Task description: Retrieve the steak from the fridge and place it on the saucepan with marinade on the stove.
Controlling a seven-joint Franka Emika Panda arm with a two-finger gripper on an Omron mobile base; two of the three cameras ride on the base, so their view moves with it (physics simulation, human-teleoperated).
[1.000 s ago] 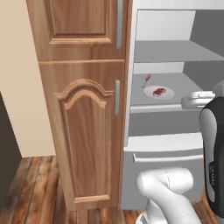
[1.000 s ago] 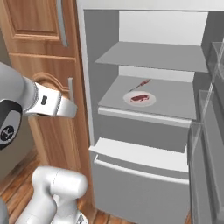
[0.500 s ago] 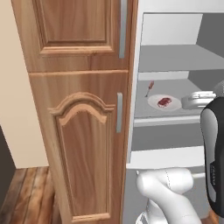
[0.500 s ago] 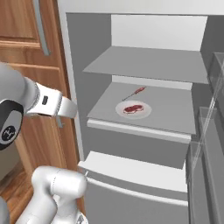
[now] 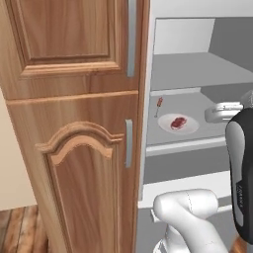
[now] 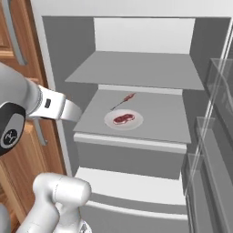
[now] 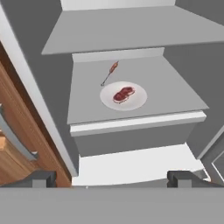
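Approach step: steak [image 7: 123, 94] on plate [image 7: 106, 99], mid shelf [image 7: 175, 94] of open fridge [image 6: 59, 54]. Gripper [image 7: 111, 178] spread, empty. You reach in next.

grey fridge shelf [image 6: 159, 119], white plate [image 6: 124, 119], thin red-tipped stick [image 6: 124, 101]

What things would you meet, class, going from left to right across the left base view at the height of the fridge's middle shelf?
Wooden cabinet door → its silver handle → thin red-tipped stick → round white plate carrying the steak → the robot's dark forearm.
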